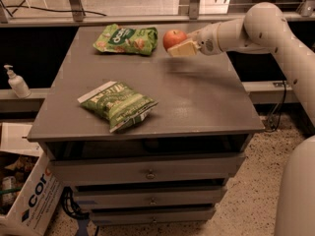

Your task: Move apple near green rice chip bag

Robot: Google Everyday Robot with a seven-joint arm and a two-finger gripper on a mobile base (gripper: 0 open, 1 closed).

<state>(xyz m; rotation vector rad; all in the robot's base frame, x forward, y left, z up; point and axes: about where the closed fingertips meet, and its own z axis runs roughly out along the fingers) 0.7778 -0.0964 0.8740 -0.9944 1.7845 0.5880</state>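
Carry step in hand. Gripper point(178, 44) is clenched on the apple point(172, 36), held above the table's point(197, 102) far edge, just right of the green rice chip bag point(127, 38). Next move, in my judgement: lower and release beside the bag.

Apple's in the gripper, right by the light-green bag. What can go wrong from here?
1. The gripper holds the apple apparently above the table. It is round, so if released from there it may roll, possibly toward the nearby back edge.
2. The green rice chip bag lies close beside the apple. Lowering here could clip or shove the bag.
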